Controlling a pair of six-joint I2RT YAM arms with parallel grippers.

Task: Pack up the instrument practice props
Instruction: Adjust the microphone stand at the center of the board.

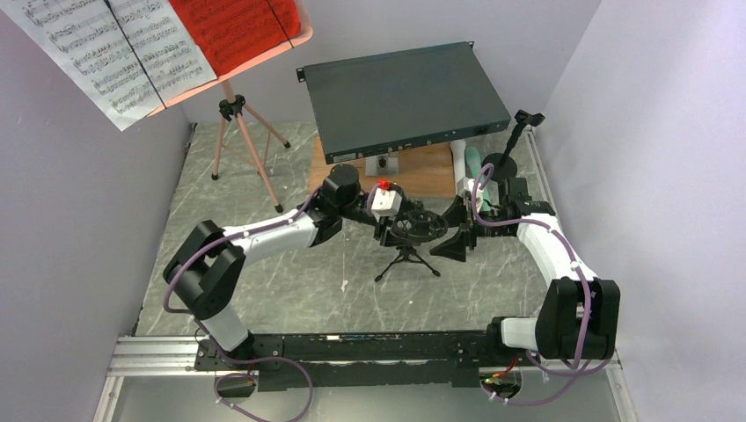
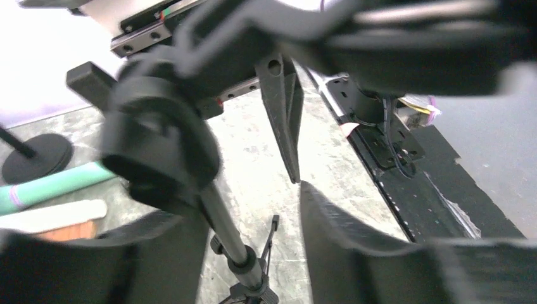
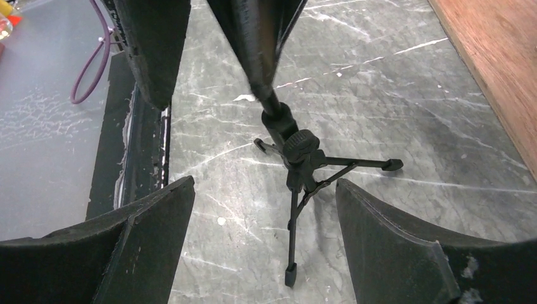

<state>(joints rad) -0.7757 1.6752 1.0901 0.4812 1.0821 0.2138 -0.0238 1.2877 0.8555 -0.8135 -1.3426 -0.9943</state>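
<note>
A small black tripod (image 1: 406, 259) with a round head stands at mid-table. My left gripper (image 1: 406, 229) is open at its top, and the pole (image 2: 231, 244) runs between the fingers, close to the left one. My right gripper (image 1: 454, 231) is open just right of the head, and the tripod's legs (image 3: 301, 152) show below between its fingers (image 3: 158, 240). The salmon-pink music stand (image 1: 237, 132) stands far left with white (image 1: 106, 53) and red (image 1: 233, 31) pages. The black round-based mic stand (image 1: 503, 158) and the white and mint tubes (image 1: 466, 158) are at the far right.
The dark grey rack box (image 1: 405, 97) sits on a metal stand above the wooden board (image 1: 431, 171) behind the grippers. The board's edge shows in the right wrist view (image 3: 500, 63). Grey walls close in left and right. The arms' base rail (image 1: 352, 347) runs along the near edge.
</note>
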